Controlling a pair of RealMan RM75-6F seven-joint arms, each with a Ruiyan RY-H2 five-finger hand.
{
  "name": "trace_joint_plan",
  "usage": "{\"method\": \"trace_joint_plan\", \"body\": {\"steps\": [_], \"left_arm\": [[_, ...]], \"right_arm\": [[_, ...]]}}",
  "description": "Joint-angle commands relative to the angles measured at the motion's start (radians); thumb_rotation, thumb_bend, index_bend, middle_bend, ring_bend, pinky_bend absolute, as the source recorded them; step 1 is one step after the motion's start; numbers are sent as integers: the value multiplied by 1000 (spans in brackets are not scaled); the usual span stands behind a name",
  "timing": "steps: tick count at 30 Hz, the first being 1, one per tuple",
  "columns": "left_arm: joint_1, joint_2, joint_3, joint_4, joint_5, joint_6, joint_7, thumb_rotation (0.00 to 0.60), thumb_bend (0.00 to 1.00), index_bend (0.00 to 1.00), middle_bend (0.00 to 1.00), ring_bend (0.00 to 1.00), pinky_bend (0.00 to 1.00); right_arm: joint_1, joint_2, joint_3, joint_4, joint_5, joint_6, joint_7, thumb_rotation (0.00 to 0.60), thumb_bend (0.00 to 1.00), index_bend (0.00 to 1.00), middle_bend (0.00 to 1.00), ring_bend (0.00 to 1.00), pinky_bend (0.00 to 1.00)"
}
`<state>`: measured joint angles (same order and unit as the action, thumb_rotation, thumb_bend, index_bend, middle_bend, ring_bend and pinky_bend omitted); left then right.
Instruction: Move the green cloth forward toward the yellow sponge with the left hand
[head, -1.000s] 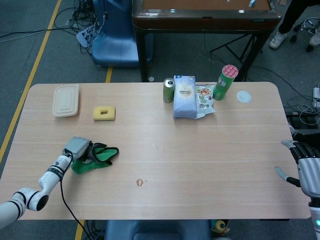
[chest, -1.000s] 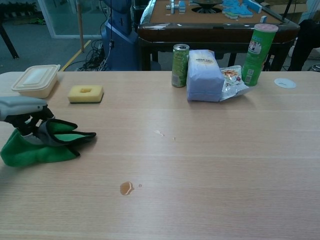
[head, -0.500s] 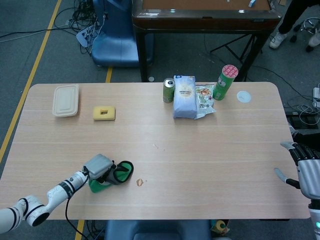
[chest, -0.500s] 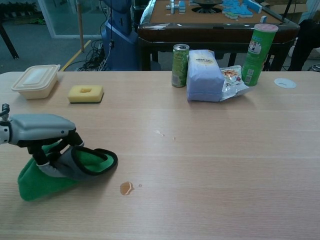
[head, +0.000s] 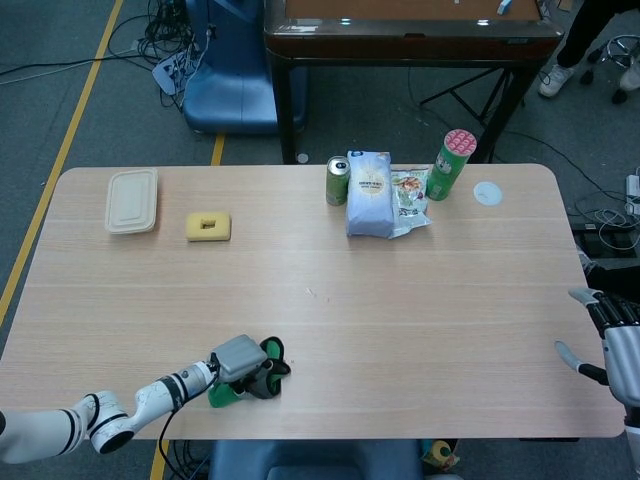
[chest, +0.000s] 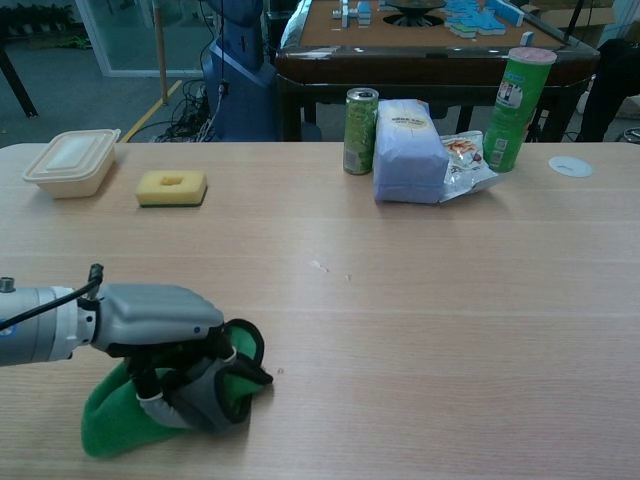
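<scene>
The left hand (chest: 165, 335) grips the bunched green cloth (chest: 115, 420) near the table's (head: 400, 300) front edge, fingers curled into it, well apart from the yellow sponge (chest: 171, 187) at the far left. Since a second ago, hand and cloth have come nearer the robot and rightward, away from the sponge, covering the brown spot. The right hand (head: 615, 345) rests off the table's right edge, fingers apart and empty; the lidded box (chest: 71, 161) hides its contents.
</scene>
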<state>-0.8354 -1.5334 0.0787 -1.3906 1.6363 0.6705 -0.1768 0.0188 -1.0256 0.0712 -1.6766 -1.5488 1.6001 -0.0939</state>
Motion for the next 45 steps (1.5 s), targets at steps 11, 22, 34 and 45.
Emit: {"method": "trace_joint_plan", "body": {"steps": [11,22,34,45], "left_arm": [[-56,-88,-15,35,24,31,-73,600,227,631,690,674,852],[-70,-143,-29,172,-17,24,19,600,226,633,690,669,852],[-28,-95,-67,263,-120,58,75,600,227,633,690,668,852],[-44,-77,-1,125,-32,62,12,600,226,634,690,670,852]], "right_arm": [[-10,-1,0,8,5,6,8,600,261,237,282,239,311],[-14,1,4,17,11,7,19,600,261,237,282,239,311],[-8,-3,8,21,6,1,22,600,261,237,282,239,311],[-8,-1,7,10,-2,5,13,600,261,238,282,239,311]]}}
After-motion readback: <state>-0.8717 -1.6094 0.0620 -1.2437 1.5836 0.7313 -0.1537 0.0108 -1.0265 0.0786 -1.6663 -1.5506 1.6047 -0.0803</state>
